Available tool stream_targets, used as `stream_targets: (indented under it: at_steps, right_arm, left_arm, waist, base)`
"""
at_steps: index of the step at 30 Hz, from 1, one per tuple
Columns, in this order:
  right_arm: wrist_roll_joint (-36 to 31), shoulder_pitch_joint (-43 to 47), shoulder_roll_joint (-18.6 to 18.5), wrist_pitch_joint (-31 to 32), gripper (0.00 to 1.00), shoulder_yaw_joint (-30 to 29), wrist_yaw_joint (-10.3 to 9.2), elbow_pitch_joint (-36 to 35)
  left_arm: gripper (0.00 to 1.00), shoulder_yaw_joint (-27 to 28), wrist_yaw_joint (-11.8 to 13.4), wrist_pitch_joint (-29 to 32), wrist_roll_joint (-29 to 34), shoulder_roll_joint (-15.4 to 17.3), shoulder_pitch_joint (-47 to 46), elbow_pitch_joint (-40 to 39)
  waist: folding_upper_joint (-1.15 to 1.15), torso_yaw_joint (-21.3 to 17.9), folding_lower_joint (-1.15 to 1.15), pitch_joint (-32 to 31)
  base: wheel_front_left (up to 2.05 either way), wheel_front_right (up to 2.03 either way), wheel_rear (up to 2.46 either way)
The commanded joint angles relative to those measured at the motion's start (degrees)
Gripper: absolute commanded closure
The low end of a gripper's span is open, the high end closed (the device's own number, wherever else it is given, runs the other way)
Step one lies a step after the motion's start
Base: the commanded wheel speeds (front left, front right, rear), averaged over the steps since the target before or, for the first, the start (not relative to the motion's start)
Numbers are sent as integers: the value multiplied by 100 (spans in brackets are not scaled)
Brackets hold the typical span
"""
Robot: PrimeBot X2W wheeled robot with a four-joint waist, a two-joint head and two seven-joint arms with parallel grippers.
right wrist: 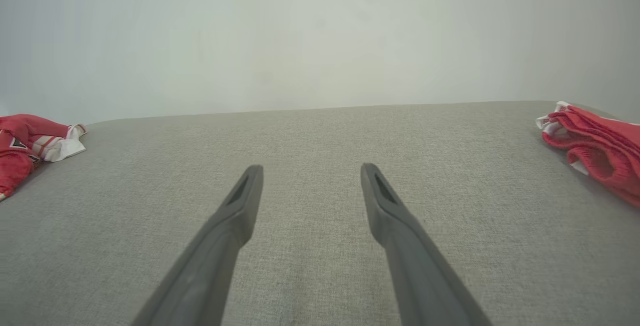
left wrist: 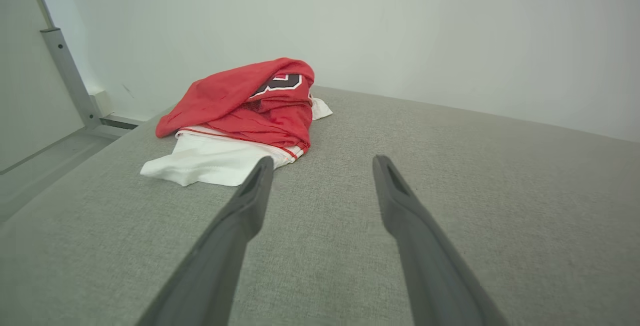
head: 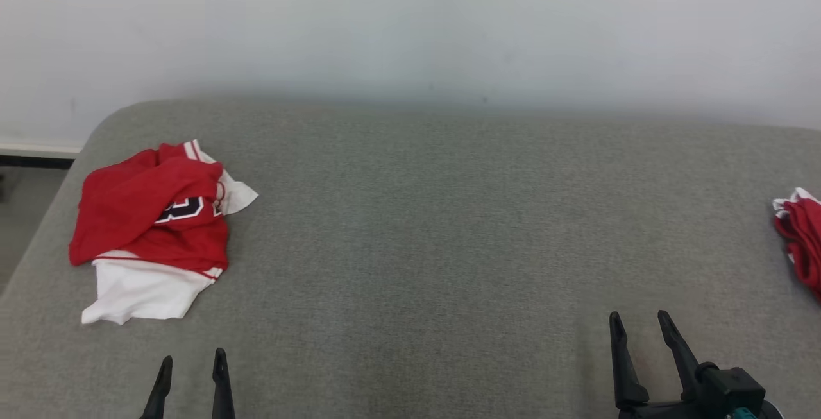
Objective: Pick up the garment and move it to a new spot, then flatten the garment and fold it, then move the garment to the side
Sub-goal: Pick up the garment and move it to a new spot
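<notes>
Both my left tool (head: 192,357) and right tool (head: 639,315) gape empty; I'd send the left toward eleven o'clock, pinching the red jersey (head: 147,213) on its raised fold

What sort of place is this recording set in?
Probably an indoor test room: a wide grey fabric cushion against a bare white wall, with a crumpled red-and-white garment on it.
</notes>
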Motion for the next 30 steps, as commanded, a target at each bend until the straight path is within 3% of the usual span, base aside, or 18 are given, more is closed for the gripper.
stream_targets:
  at_steps: [1,17,30]
  right_arm:
    - [-30,-19,14,18,0,20,-12,2]
    - [-46,18,10,11,0,216,-12,53]
    - [-35,99,-45,27,0,315,-12,55]
  left_arm:
    - [0,-3,10,-18,-53,-8,-1,13]
    - [0,158,-12,-18,14,-8,223,62]
    - [0,371,-32,-18,-6,-9,326,92]
  waist:
    - [0,520,0,24]
    - [0,1700,0,-123]
    - [0,1944,0,-217]
  base:
    - [0,0,0]
    - [0,0,0]
    - [0,0,0]
